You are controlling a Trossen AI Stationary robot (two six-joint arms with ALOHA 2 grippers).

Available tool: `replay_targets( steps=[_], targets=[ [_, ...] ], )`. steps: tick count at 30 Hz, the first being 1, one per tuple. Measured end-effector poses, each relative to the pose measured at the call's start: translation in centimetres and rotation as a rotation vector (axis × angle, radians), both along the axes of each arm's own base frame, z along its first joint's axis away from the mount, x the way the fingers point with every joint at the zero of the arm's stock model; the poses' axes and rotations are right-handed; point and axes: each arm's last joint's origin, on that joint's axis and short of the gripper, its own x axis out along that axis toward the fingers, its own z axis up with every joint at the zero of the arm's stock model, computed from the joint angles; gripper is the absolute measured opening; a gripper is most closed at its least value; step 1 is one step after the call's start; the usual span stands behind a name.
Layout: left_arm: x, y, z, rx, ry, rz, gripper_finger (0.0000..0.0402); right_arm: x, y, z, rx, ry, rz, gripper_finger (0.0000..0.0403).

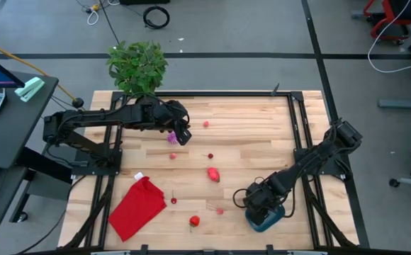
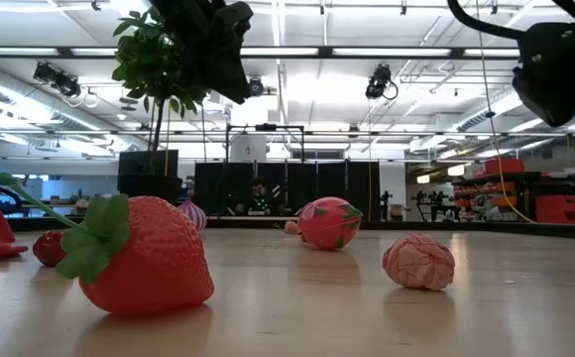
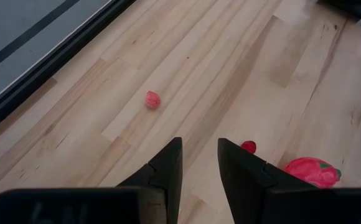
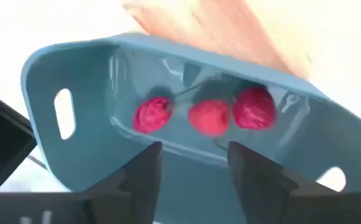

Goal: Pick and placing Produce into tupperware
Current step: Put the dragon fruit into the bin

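Small red and pink toy produce lies scattered on the wooden table: a strawberry [image 1: 194, 222] [image 2: 149, 263], a large pink-red fruit [image 1: 213, 174] [image 2: 329, 223], a pink lump [image 1: 220, 210] [image 2: 419, 261], cherries [image 1: 210, 156] and a purple piece [image 1: 171, 138]. The teal tupperware [image 1: 266, 222] [image 4: 187, 106] sits near the table's right near corner with three red and pink pieces [image 4: 208, 116] inside. My right gripper [image 1: 257, 205] [image 4: 196, 171] hangs open just above the tub. My left gripper [image 1: 182, 134] [image 3: 199, 163] is open and empty, held high above the table.
A flat red cloth [image 1: 138, 207] lies at the near left. A green potted plant [image 1: 138, 65] stands at the far edge behind my left arm. Black rails [image 1: 294, 120] frame the table. Bare wood shows in the far right part.
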Motion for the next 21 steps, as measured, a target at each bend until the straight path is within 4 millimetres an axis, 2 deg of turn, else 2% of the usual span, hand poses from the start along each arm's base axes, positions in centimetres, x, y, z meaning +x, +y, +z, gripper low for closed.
replay_targets(
  steps=[5, 12, 21],
  targets=[
    [0.0, 0.0, 0.0, 0.011, 0.008, -0.013, 0.0107, 0.6, -1.1, 0.5, 0.005, -0.019, -0.039, 0.0209],
    [0.0, -0.1, 0.0, 0.147, 0.078, -0.169, 0.0107, 1.1, -3.9, 3.4, 0.025, -0.154, -0.079, 0.0205],
    [0.6, -1.6, 0.3, 0.193, 0.044, -0.252, 0.0107, 1.4, -9.4, 7.0, -0.28, -0.456, -0.177, 0.0193]
  ],
)
